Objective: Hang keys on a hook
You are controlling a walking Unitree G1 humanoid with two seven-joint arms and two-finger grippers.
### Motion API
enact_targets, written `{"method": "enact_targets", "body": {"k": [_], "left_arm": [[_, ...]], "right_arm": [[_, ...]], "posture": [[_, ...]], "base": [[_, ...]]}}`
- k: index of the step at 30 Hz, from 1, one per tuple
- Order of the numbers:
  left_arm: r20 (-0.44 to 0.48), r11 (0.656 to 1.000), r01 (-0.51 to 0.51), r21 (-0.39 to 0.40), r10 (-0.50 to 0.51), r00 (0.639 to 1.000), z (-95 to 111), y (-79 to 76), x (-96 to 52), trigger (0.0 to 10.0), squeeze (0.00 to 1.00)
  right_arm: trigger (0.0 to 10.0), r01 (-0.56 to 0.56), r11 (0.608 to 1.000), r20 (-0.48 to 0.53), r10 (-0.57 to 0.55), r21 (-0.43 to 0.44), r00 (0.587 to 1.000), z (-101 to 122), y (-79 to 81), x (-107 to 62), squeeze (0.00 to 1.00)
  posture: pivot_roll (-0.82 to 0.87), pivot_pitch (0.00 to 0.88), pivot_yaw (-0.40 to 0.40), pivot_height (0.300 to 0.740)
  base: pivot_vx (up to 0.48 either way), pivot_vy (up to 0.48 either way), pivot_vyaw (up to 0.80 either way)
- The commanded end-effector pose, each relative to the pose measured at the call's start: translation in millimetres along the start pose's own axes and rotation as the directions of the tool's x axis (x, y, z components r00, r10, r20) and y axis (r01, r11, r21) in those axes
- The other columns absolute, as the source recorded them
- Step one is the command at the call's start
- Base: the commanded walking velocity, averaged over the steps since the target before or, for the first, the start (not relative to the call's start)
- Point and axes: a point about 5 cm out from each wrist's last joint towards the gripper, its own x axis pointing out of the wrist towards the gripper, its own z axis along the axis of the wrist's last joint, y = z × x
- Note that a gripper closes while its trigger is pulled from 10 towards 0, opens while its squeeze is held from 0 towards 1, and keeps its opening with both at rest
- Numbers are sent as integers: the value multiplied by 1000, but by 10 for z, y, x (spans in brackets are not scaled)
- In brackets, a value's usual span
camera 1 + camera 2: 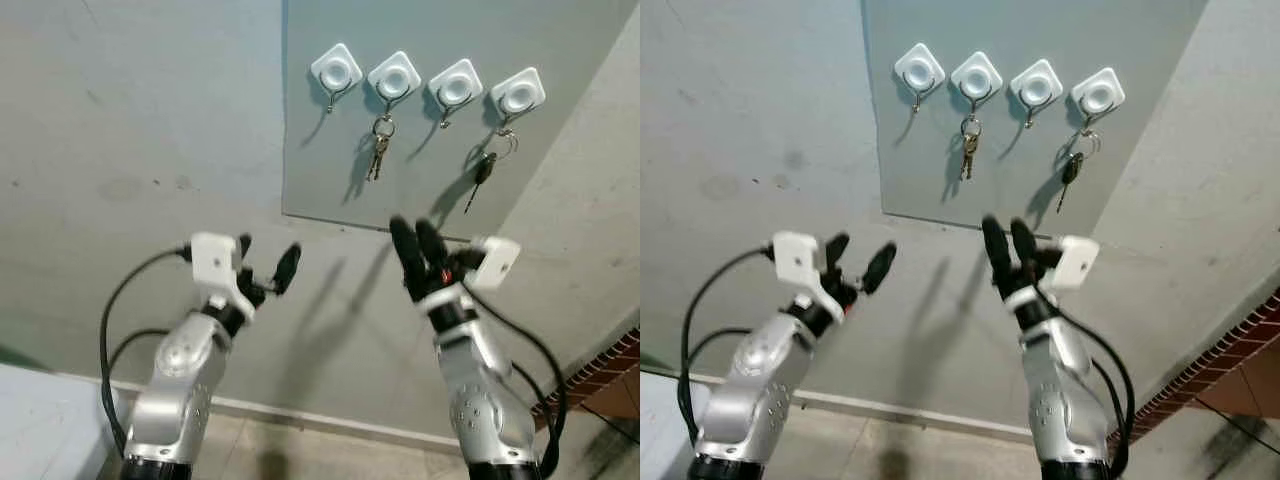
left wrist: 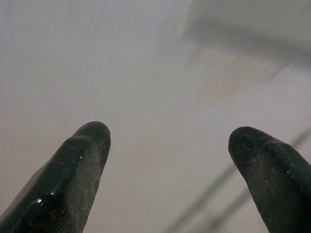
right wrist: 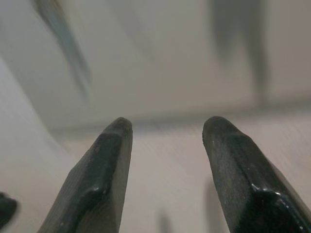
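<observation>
Both grippers empty. Left gripper (image 1: 266,262), lower left of frame: fingers spread. Right gripper (image 1: 418,243), centre: matte black fingers slightly parted, holding nothing. Judged: keys already hung, so pull your arms straight back without brushing them. Upper frame: grey panel (image 1: 330,170), glossy white square hooks; metal keys (image 1: 378,155) on second hook (image 1: 394,76), dark-headed key (image 1: 484,170) on fourth hook (image 1: 518,95).

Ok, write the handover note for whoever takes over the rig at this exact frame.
Left gripper: open, empty, raised toward the wall.
Right gripper: open, empty, raised just below the grey panel.
Four white hooks on the panel. Second hook carries a key bunch; fourth hook carries a black-headed key. First hook and third hook are bare.
Done, by the look of it: keys hang on hooks, neither gripper holds anything.
Left: likely only lowering the arms.
</observation>
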Motion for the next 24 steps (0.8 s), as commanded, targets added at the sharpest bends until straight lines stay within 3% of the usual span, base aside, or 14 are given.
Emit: {"method": "enact_targets", "body": {"k": [1,3,4,5,9,14,19,20,24], "left_arm": [[-62,999,-47,-9,46,997,-177,62,-3,10000,0],[-72,998,-57,5,57,996,-245,87,-18,10000,0],[-117,996,-87,23,89,989,-436,151,-53,10000,0],[-134,995,-100,22,102,986,-500,172,-65,10000,0],[-171,990,-133,52,140,975,-651,232,-99,10000,0],[-247,979,-88,184,133,960,-929,239,-171,10000,0],[-419,991,-113,74,133,898,-1224,239,-285,10000,0],[-469,992,-113,55,126,874,-1325,229,-362,10000,0],[-556,990,-122,71,141,819,-1495,233,-523,10000,0]], "right_arm": [[10000,14,999,-38,-16,-32,999,-114,-80,-56,0],[10000,25,999,-58,-28,-46,998,-164,-121,-84,0],[10000,64,995,-122,-74,-79,990,-310,-248,-163,0],[10000,77,992,-145,-90,-95,985,-361,-294,-194,0],[10000,100,984,-213,-131,-148,968,-513,-416,-297,0],[10000,139,950,-357,-238,-280,903,-815,-663,-559,0],[10000,184,926,-521,-340,-328,783,-1078,-826,-883,0],[10000,211,915,-567,-381,-343,730,-1153,-869,-1006,0],[10000,216,889,-620,-439,-404,650,-1252,-913,-1189,0]], "posture": [[13,0,-29,732],[13,0,-29,732],[13,0,-28,732],[13,0,-28,732],[10,0,-27,732],[7,0,-28,732],[1,0,-27,732],[0,0,-27,732],[-7,0,-27,732]], "base": [[0,0,0],[0,0,0],[0,0,0],[0,0,0],[0,0,0],[0,0,0],[0,0,0],[0,0,0],[0,0,0]]}}
